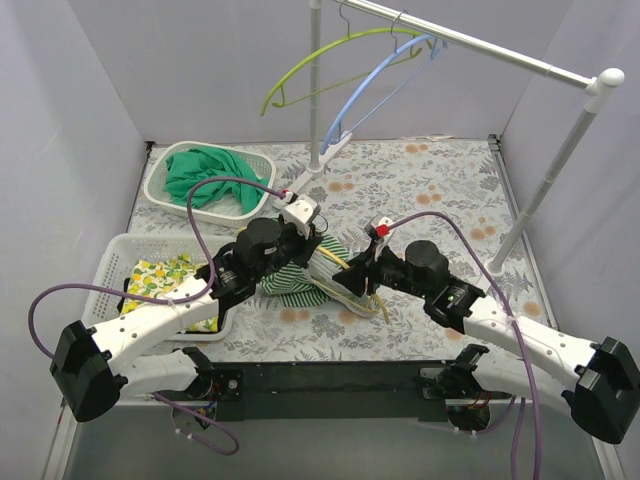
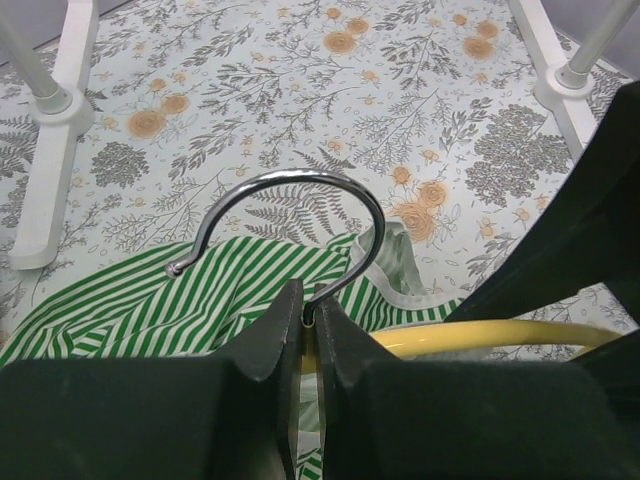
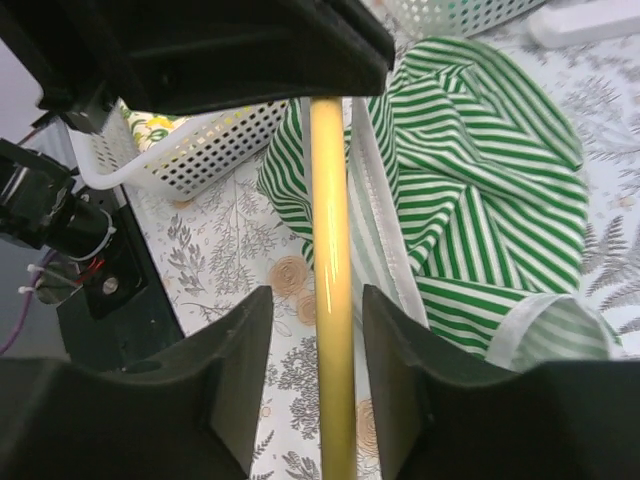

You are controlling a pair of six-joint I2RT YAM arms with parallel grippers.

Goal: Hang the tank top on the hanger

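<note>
1. The left claw [image 2: 308, 305] is pinched tight on the stem of the metal hook [image 2: 285, 205], so it holds the hanger [image 2: 480, 335] at its top, well above the tabletop [image 1: 440, 190].
2. The right claw [image 3: 315, 300] stands apart. One finger sits on each side of the hanger's yellow arm, with a gap showing on both sides, so it straddles the arm without gripping it.
3. In the top view the hanger [image 1: 352, 285] is held over mid-tabletop between the two arms. Its long axis runs from the hook at the far left, by the left claw [image 1: 305, 243], down to a free tip at the near right, past the right claw [image 1: 358, 270].
4. The tank top [image 1: 292, 285] is bunched on the tabletop under and to the near left of the hanger, not touching it. From the right wrist, a white-edged strap of the tank top [image 3: 480, 200] lies just beside the yellow arm and roughly parallel to it.
5. My reading is that the coming move turns on that side-by-side lie. The arm must go into the strap opening rather than rest along it, and the right claw is nearer to both.
</note>
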